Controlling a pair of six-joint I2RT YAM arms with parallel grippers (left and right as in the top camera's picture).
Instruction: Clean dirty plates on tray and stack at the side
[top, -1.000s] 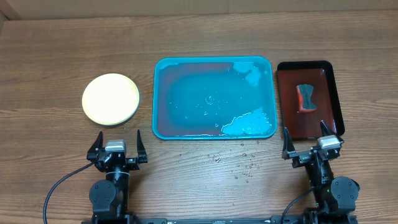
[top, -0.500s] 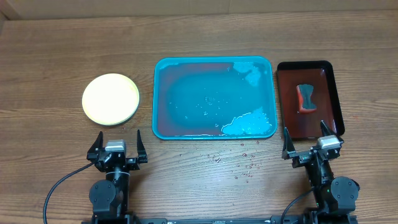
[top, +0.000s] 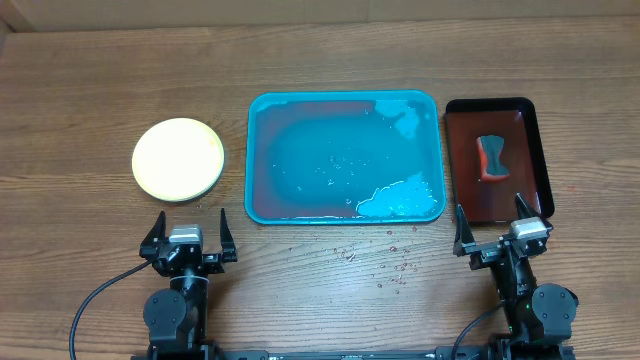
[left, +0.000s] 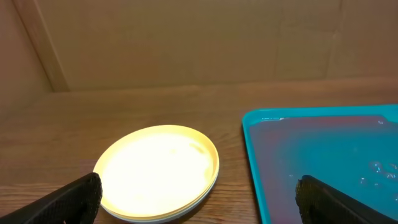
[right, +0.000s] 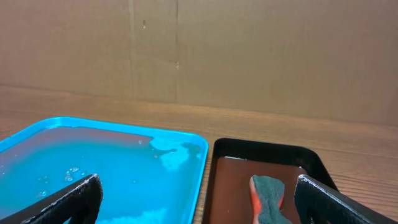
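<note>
The plates (top: 178, 159) sit stacked on the table left of the tray, a pale yellow one on top; the stack also shows in the left wrist view (left: 158, 172). The turquoise tray (top: 344, 212) holds cloudy reddish water and foam and no plates; it shows in the left wrist view (left: 261, 162) and the right wrist view (right: 198, 163). My left gripper (top: 189, 240) is open and empty at the near edge, just in front of the plates (left: 199, 198). My right gripper (top: 505, 233) is open and empty near the black tray's front edge (right: 196, 198).
A black-rimmed dark-red tray (top: 534, 150) stands right of the turquoise tray, with an orange-and-grey sponge (top: 492, 156) in it, also in the right wrist view (right: 268, 198). Water drops (top: 385, 265) lie on the table in front of the turquoise tray. A cardboard wall stands behind.
Neither arm has moved. Only small ripples and bubbles shift on the water in the tray.
</note>
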